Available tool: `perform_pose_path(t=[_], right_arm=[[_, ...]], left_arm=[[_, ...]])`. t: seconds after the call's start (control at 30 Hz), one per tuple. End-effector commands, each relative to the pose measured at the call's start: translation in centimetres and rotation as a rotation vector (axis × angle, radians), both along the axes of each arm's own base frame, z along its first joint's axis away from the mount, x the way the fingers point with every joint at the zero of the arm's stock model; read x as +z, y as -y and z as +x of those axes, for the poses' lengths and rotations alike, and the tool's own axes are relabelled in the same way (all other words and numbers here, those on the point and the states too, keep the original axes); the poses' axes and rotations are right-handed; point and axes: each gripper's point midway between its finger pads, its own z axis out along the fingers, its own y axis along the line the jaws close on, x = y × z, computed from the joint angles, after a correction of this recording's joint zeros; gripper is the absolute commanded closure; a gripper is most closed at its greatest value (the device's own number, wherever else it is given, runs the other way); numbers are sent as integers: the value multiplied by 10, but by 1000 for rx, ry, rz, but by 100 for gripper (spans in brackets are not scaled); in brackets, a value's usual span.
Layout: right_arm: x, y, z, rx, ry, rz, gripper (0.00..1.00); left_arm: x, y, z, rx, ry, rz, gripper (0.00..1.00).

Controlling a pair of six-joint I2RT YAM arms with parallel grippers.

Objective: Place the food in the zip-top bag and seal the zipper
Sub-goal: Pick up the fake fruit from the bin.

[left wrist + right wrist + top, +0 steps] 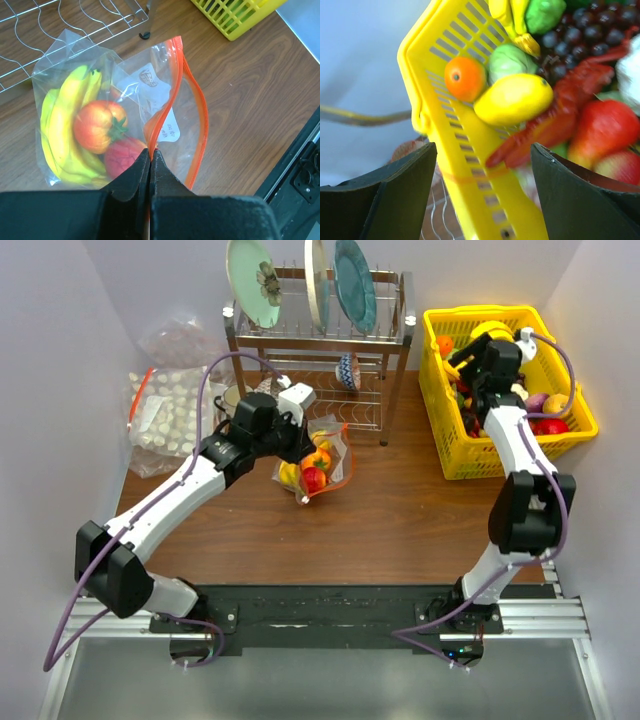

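The zip-top bag (145, 80) lies on the wooden table in front of the dish rack, its mouth gaping. Inside it are food pieces: a yellow banana bunch (62, 125), a red-orange tomato (97, 125) and a red piece (122, 157). My left gripper (150, 150) is shut on one side of the red-orange zipper (167, 107); the other zipper strip (201, 130) curves away from it. From the top view the left gripper (300, 445) sits at the bag (335, 455). My right gripper (483, 145) stands open above the basket's rim, near an orange (465, 77) and a yellow fruit (512, 99), holding nothing.
The yellow basket (455, 462) at the right holds more toy food, with the right gripper (472, 360) over it. A dish rack (395, 340) with plates stands at the back. A larger bag of pale lumps (170, 410) lies at the left.
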Motion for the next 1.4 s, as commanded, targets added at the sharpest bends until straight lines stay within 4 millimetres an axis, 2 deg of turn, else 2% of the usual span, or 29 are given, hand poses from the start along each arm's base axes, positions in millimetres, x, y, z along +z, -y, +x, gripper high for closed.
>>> perform_pose_path(t=[0.0,0.13,0.17,0.2,0.27,0.3,0.33,0.37,0.4,0.43,0.47,0.5,0.53,0.57,0.67,0.83,0.97,1.23,1.3,1.37], right_arm=[[39,2,40,27,128,44,22],[29,5,62,25,113,47,22],[35,6,66,24,128,47,22],[22,7,73,22,110,53,22],[22,8,82,25,118,58,23],[5,6,87,33,81,76,23],[-2,5,92,39,72,82,23],[5,5,97,45,88,87,23],[2,3,101,53,89,102,23],[-14,3,108,58,65,108,23],[-2,2,113,65,89,108,23],[-6,3,118,64,81,109,23],[-21,2,122,66,45,115,23],[-12,2,127,69,63,113,23],[-24,5,134,63,39,116,22],[-44,4,140,59,2,127,21],[-57,-5,140,92,-23,159,22],[-55,-23,128,122,-82,143,19],[-57,-26,125,125,-99,145,21],[-59,-28,123,122,-112,155,28]], left_arm=[[15,3,4,-2,67,-29,100],[14,4,4,-8,67,-30,100],[12,4,4,-9,63,-29,100],[13,4,4,-12,62,-30,100],[11,4,3,-12,59,-28,100],[11,4,3,-11,61,-28,100],[11,4,3,-9,62,-29,100],[10,3,4,-7,62,-29,100],[11,3,3,-8,62,-31,100],[11,3,3,-8,62,-31,100],[10,4,3,-9,62,-32,100],[10,4,3,-8,61,-30,100],[9,4,3,-8,59,-29,100],[8,3,4,-5,60,-29,100],[6,3,4,-5,56,-26,100],[5,3,4,-3,56,-20,100],[4,2,5,-1,57,-18,100],[3,3,4,-3,53,-18,100],[3,3,5,-1,52,-18,100],[3,3,4,-3,50,-19,100]])
